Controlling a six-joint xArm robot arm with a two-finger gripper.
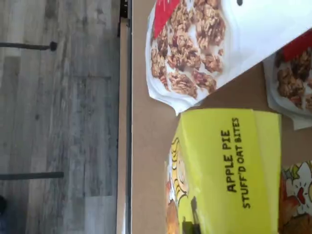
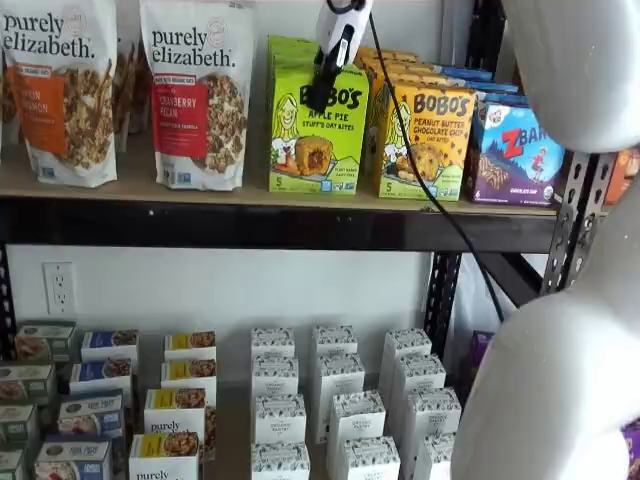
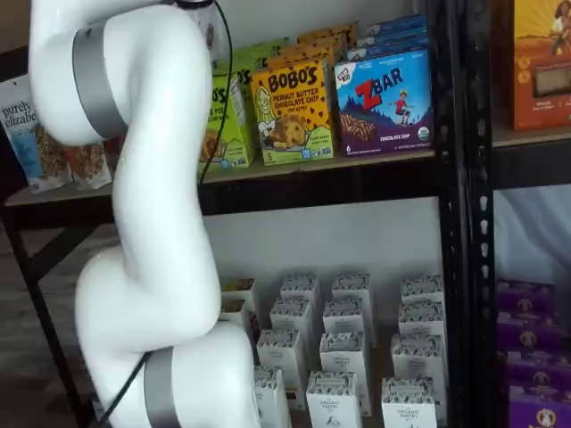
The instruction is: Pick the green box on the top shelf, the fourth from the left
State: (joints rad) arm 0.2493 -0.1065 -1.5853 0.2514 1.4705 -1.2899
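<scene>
Hovering gripper point(image 2: 322, 92) at green box point(image 2: 316, 125), standing on top shelf point(image 2: 250, 225) between granola bag point(image 2: 198, 90) and orange box point(image 2: 430, 140); finger gap impossible telling. Risking clipping the bag if drifting left.

green box point(image 2: 315, 125) on top shelf point(image 2: 250, 225), granola bag point(image 2: 200, 95) left

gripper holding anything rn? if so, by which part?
Cannot tell. In a shelf view the gripper hangs in front of the green box's upper front, on the top shelf, but its black fingers show no gap and no clear hold.
</scene>
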